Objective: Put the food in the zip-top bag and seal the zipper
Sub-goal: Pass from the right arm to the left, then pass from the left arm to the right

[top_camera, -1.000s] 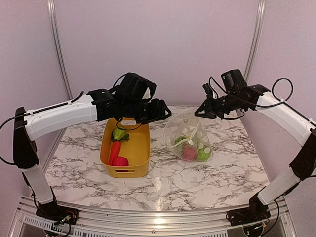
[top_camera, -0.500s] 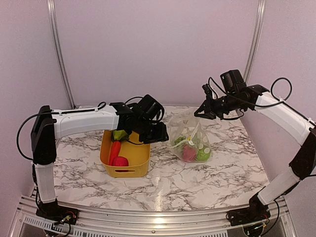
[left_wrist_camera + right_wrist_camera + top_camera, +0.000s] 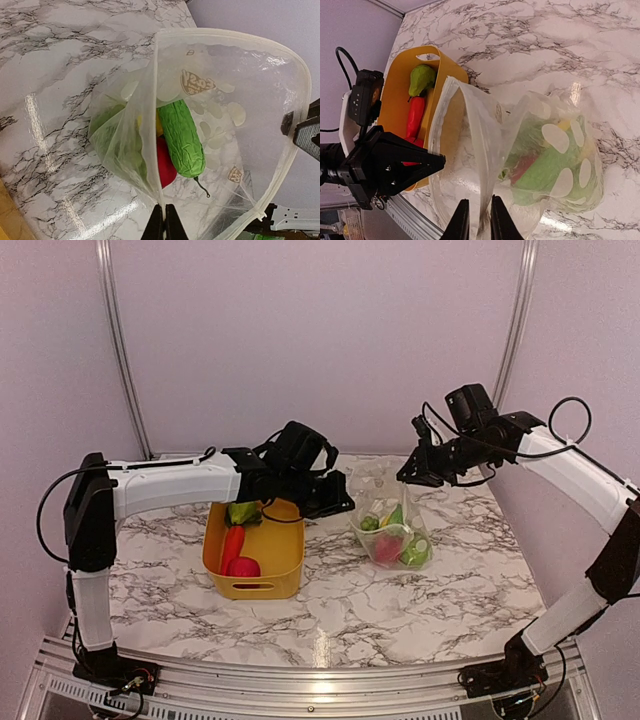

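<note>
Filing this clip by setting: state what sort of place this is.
Probably a robotics lab test cell, not a kitchen: marble-patterned table boxed in by plain walls and aluminium rails, two robot arms bolted on, toy food in play.

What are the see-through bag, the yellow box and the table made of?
Bag: likely thin soft clear plastic; it crumples and food shows through. Yellow bin: probably stiff smooth plastic, evenly coloured. Table: glossy marble look, perhaps only printed; lights reflect.
</note>
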Available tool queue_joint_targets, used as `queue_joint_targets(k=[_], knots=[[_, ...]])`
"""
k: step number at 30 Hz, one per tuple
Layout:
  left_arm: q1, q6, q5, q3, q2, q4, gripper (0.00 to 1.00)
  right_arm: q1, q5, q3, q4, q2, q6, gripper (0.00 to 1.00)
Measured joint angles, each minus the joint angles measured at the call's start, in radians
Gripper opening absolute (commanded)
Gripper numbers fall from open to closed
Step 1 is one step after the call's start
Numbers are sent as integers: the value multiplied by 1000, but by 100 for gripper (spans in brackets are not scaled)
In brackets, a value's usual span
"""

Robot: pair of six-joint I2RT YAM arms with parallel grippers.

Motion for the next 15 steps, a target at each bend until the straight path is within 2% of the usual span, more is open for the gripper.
queue_joint_targets(k=[4, 13, 15], knots=[[0, -12, 13, -1, -8, 60, 0, 3, 54, 2, -51, 0, -6, 19], [0, -20, 12, -1, -34, 109, 0, 3, 216, 50, -164, 3, -28, 17], [0, -19, 13, -1, -37, 109, 0, 3, 253, 78, -185, 11, -35, 9]])
